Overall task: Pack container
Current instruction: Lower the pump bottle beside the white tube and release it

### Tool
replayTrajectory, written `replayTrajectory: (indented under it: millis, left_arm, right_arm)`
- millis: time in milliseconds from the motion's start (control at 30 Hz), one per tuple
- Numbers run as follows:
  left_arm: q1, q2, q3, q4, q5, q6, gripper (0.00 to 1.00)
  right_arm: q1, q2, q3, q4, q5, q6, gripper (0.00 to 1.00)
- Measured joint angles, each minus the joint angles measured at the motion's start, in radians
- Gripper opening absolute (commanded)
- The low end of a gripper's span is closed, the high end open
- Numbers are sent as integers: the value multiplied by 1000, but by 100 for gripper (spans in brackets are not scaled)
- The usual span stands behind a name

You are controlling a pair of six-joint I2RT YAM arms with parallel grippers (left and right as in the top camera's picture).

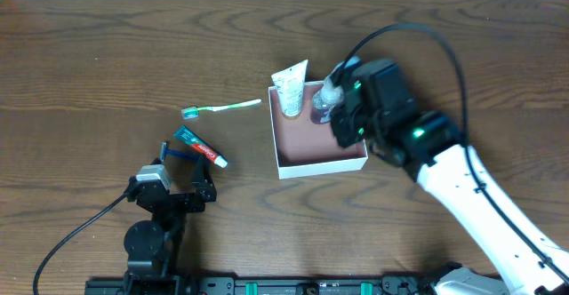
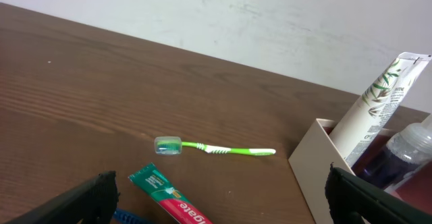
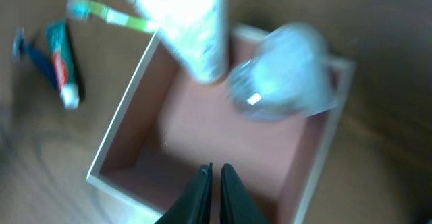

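Just right of the counter's middle, the container (image 1: 316,153) is sitting with a white tube (image 1: 290,89) and a clear bottle (image 1: 325,99) leaning along its far wall. The right claw (image 3: 214,166) is hovering over its bare floor, pinched closed on nothing. The left claw (image 1: 182,181) is gaping wide near the front edge. The toothpaste (image 1: 197,147), toothbrush (image 1: 222,107) and blue razor (image 1: 173,151) are lying outside, so the nearer left claw is probably best placed, straddling the toothpaste across its narrow width.

We see green toothbrush (image 1: 222,107), toothpaste (image 1: 199,147), blue razor (image 1: 169,150) on counter (image 1: 89,55); white tube (image 1: 291,89) leaning beside clear bottle (image 1: 324,99).
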Motion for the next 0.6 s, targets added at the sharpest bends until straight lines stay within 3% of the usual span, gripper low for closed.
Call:
replayTrajectory:
  millis: [333,600]
  left_arm:
    - [0,0,0,0,0,0,98]
    - [0,0,0,0,0,0,98]
  right_arm:
    - [72,72,-183,193,59,-74,1]
    - [72,166,-213,299,126,-124,1]
